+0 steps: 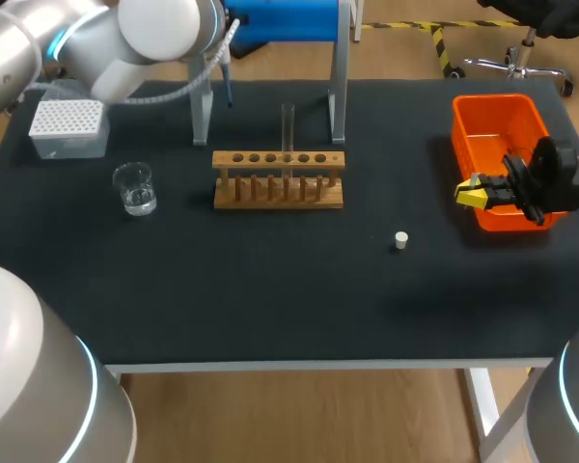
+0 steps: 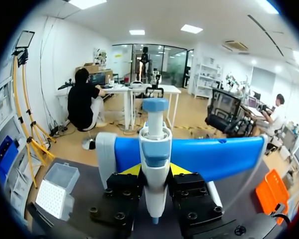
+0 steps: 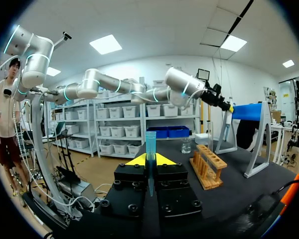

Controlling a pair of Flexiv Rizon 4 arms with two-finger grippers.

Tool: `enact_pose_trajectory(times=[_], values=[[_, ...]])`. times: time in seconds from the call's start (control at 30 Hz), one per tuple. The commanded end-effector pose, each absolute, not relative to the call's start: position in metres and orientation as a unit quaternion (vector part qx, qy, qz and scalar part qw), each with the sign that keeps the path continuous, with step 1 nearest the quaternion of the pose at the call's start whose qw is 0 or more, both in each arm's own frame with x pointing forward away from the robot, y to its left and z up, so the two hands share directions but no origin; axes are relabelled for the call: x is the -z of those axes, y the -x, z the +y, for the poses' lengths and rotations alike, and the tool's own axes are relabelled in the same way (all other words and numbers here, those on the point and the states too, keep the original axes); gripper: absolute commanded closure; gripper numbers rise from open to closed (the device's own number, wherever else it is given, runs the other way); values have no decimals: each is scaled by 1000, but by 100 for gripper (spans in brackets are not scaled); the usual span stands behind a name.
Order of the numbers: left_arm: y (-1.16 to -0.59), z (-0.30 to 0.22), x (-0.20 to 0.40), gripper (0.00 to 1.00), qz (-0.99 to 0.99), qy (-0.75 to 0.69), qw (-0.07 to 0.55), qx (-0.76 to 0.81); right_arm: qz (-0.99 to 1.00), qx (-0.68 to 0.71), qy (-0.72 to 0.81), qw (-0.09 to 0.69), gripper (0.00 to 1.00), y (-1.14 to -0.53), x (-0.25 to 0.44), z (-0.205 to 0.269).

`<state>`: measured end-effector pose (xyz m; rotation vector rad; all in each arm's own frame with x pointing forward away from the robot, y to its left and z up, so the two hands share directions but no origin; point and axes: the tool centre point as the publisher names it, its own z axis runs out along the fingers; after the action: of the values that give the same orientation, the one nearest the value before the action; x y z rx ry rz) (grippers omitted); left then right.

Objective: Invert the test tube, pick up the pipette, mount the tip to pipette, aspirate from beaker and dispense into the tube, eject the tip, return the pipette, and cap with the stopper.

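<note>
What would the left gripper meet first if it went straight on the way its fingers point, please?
The left gripper is shut on the pipette; straight on, it would probably first meet the blue stand's crossbar just behind the pipette, though the depth is unclear.

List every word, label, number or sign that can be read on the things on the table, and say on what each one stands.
None can be read.
No print shows on the pipette, tip box, wooden rack, orange bin, stopper or blue stand.
Any marks on the beaker or the test tube are too small to tell.
</note>
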<state>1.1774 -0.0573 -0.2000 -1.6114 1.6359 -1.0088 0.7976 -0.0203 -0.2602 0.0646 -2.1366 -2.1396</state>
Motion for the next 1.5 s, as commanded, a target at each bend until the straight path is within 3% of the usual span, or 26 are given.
enact_pose_trajectory(times=[0.03, 0.73, 1.5], values=[[-1177, -55, 195, 100, 619, 610, 313, 383, -706, 706, -21, 58, 100, -797, 260, -21], [-1161, -56, 152, 100, 632, 564, 312, 432, -706, 706, -21, 58, 100, -797, 260, -21], [-1092, -49, 103, 100, 742, 405, 197, 497, -706, 706, -21, 58, 100, -797, 260, -21]])
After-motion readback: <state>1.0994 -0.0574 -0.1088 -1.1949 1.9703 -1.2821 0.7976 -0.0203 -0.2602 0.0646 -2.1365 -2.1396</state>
